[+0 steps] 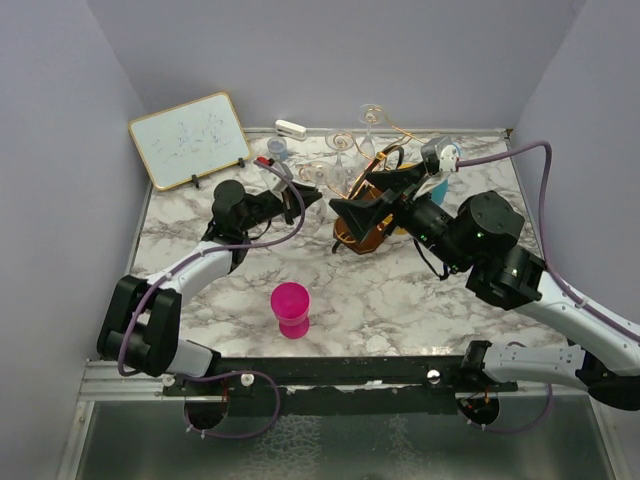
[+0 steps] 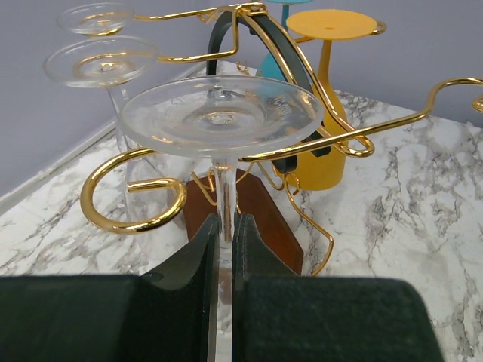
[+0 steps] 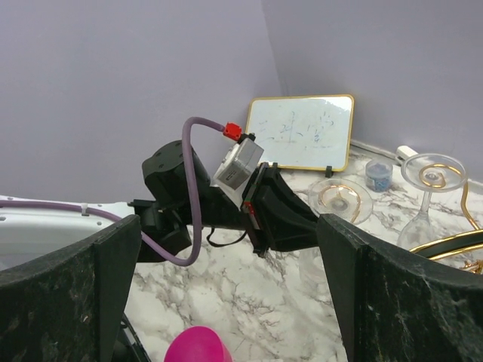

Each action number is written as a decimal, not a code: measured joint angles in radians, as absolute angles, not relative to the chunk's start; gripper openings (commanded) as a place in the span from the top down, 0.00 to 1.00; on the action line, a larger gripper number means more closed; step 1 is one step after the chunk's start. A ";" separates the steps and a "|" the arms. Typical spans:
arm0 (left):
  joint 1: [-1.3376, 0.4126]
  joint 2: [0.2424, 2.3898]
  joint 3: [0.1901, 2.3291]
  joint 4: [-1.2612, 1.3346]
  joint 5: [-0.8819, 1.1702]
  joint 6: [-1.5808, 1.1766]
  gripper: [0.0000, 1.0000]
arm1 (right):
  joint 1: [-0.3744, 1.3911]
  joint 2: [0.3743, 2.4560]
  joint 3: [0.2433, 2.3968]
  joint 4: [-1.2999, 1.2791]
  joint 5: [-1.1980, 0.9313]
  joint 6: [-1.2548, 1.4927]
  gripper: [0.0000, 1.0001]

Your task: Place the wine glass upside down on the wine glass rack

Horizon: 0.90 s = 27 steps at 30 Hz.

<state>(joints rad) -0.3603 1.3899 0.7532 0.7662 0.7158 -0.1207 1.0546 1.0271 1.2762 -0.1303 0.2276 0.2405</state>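
My left gripper (image 2: 224, 223) is shut on the stem of a clear wine glass (image 2: 221, 115), held upside down with its round foot on top. The foot sits just above a gold arm of the wine glass rack (image 2: 133, 223). The stem passes between that curled tip and a second arm, over the brown base (image 2: 266, 220). I cannot tell whether the foot rests on the wire. From above, the left gripper (image 1: 308, 196) meets the rack (image 1: 362, 236) from the left. My right gripper (image 1: 375, 196) stands open over the rack; its wrist view shows the gripper (image 3: 226, 302) holding nothing.
Two more clear glasses (image 2: 100, 62) hang upside down on the rack, with a yellow glass (image 2: 330, 98) and a teal one behind. A pink cup (image 1: 291, 308) stands at the near middle. A whiteboard (image 1: 189, 139), a small blue pot (image 1: 277, 148) and a white block (image 1: 290, 128) are at the back.
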 measured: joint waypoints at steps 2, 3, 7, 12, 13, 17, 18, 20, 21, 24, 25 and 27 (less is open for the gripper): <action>-0.360 1.409 0.768 0.774 0.706 -0.120 1.00 | 1.055 1.028 1.276 -0.130 0.228 0.238 0.02; -0.360 1.415 0.773 0.775 0.702 -0.120 1.00 | 1.055 1.028 1.276 -0.131 0.227 0.238 0.02; -0.360 1.444 0.791 0.778 0.678 -0.113 1.00 | 1.055 1.029 1.277 -0.131 0.227 0.231 0.01; -0.357 1.469 0.797 0.792 0.650 -0.109 1.00 | 1.055 1.042 1.294 -0.134 0.227 0.219 0.01; -0.355 1.474 0.797 0.797 0.644 -0.110 1.00 | 1.055 1.044 1.296 -0.134 0.227 0.214 0.01; -0.342 1.489 0.797 0.814 0.627 -0.116 1.00 | 1.055 1.051 1.309 -0.135 0.227 0.200 0.00; -0.336 1.491 0.797 0.820 0.623 -0.121 1.00 | 1.055 1.051 1.309 -0.136 0.227 0.196 0.00; -0.316 1.493 0.797 0.828 0.616 -0.127 1.00 | 1.055 1.052 1.309 -0.136 0.227 0.189 0.00; -0.306 1.493 0.797 0.832 0.613 -0.130 1.00 | 1.055 1.053 1.309 -0.136 0.228 0.186 0.00; -0.278 1.493 0.798 0.847 0.612 -0.144 1.00 | 1.055 1.055 1.309 -0.137 0.227 0.179 0.00; -0.272 1.493 0.800 0.847 0.612 -0.147 1.00 | 1.055 1.055 1.311 -0.139 0.227 0.178 0.00; -0.263 1.493 0.803 0.847 0.613 -0.151 1.00 | 1.055 1.056 1.314 -0.142 0.227 0.177 0.00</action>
